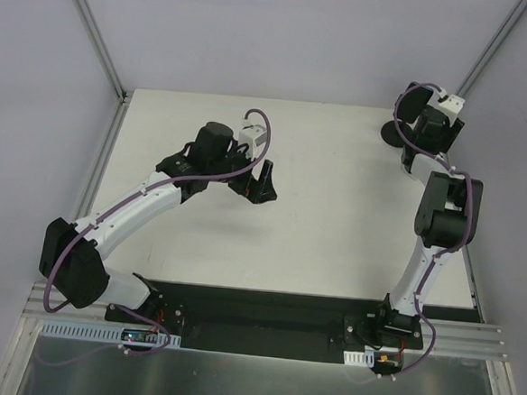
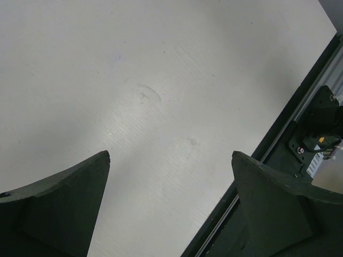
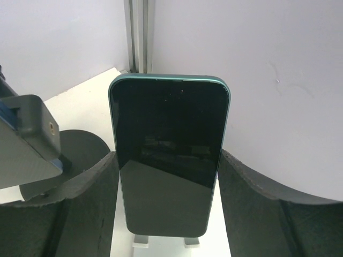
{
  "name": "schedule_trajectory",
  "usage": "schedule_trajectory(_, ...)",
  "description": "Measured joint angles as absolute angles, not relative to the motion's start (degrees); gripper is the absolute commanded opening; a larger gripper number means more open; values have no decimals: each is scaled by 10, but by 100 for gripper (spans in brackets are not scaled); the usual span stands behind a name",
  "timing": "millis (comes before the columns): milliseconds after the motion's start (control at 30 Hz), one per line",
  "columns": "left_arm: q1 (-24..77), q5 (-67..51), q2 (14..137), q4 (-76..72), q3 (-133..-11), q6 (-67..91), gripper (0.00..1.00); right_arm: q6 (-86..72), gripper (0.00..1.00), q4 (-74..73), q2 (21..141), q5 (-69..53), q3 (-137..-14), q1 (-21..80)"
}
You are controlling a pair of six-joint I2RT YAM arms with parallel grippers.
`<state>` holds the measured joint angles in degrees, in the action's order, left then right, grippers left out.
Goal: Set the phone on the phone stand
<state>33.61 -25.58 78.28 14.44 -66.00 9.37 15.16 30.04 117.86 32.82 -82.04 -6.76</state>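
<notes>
In the right wrist view a dark phone with a green rim stands upright, screen toward the camera. Its bottom edge sits just above two small grey tabs. My right gripper is closed against its two side edges. A black round stand base lies just behind the left finger. In the top view the right gripper is at the far right corner beside that black base; the phone is hidden there. My left gripper hangs open and empty over the table's middle, and also shows in the left wrist view.
A grey block with a blue edge juts in at the left of the right wrist view. The white back wall and a metal corner post stand close behind the phone. The table's black near edge and rail run past the left gripper.
</notes>
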Motion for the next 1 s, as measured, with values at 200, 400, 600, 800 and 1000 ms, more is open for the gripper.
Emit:
schedule_trajectory(200, 333, -259, 788, 145, -661, 94, 94, 156, 1, 320, 1179, 328, -790, -72)
schedule_trajectory(400, 333, -264, 788, 145, -662, 94, 94, 158, 1, 350, 1178, 330, -768, -73)
schedule_trajectory(600, 333, -265, 798, 145, -662, 94, 94, 155, 1, 380, 1178, 338, -750, -73)
schedule_trajectory(800, 333, -265, 801, 145, -663, 94, 94, 154, 1, 415, 1177, 377, -736, -69)
schedule_trajectory(1000, 333, -265, 802, 145, -663, 94, 94, 160, 1, 454, 1177, 418, -736, -58)
